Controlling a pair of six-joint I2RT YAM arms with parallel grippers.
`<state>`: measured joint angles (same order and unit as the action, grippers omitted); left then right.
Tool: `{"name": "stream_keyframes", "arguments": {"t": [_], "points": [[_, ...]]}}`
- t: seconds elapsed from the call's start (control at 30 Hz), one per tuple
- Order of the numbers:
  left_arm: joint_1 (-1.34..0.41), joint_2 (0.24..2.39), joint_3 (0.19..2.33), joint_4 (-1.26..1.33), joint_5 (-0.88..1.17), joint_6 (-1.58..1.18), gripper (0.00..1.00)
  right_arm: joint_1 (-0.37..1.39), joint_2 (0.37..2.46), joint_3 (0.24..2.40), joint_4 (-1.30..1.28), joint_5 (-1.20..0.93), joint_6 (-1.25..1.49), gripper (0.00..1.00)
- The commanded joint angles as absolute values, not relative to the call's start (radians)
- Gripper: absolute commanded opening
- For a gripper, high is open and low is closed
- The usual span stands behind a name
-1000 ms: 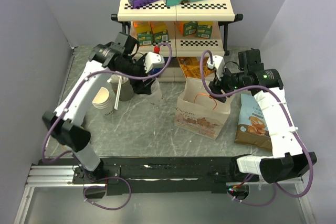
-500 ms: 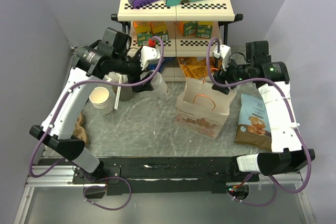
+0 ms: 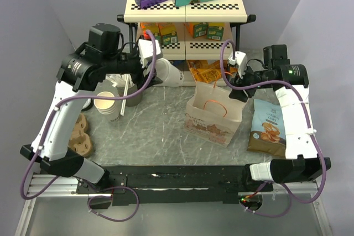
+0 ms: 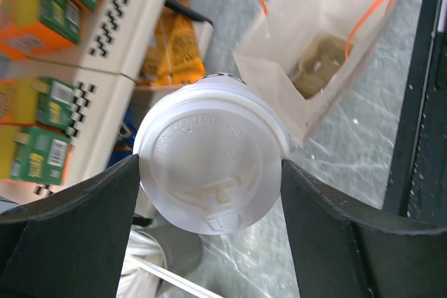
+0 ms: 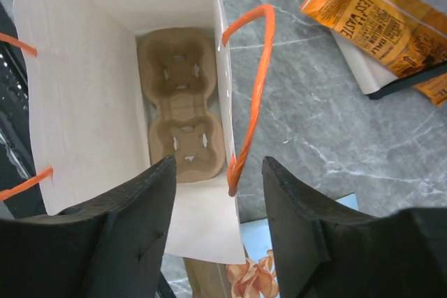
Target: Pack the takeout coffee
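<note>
My left gripper [image 3: 164, 72] is shut on the takeout coffee [image 3: 173, 74], a white paper cup with a white plastic lid on it. It holds the cup tilted in the air in front of the shelf, left of the paper bag [image 3: 213, 115]. In the left wrist view the lid [image 4: 209, 158] fills the space between my fingers [image 4: 84, 207], with the bag [image 4: 328, 54] beyond. My right gripper [image 3: 239, 89] is open at the bag's right rim. In the right wrist view it [image 5: 218, 172] straddles the bag wall and an orange handle [image 5: 253, 82]. A cardboard cup carrier [image 5: 178, 99] lies inside the bag.
A stack of paper cups [image 3: 105, 104] and a dark grey cup with white sticks [image 3: 131, 93] stand at the left. Brown carriers [image 3: 81, 134] lie near the left edge. A chips bag [image 3: 267, 127] lies right of the paper bag. A shelf [image 3: 185, 8] with boxes stands behind.
My left arm has risen and carried the lidded cup up, away from the grey cup. My right gripper has shifted slightly right at the bag's rim.
</note>
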<state>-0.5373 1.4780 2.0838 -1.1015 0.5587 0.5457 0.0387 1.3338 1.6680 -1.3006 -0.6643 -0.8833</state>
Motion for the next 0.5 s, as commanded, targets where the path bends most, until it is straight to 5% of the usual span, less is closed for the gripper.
{"name": "stream_keyframes", "arguments": {"t": [0.0, 0.47], "points": [[-0.552, 1.454, 2.128, -1.020, 0.543, 0.520, 0.01, 0.028, 1.355, 1.655, -1.327, -0.689, -0.937, 0.56], [-0.630, 1.457, 2.157, -0.965, 0.525, 0.489, 0.01, 0.008, 1.390, 1.663, -1.362, -0.687, -0.985, 0.26]]}}
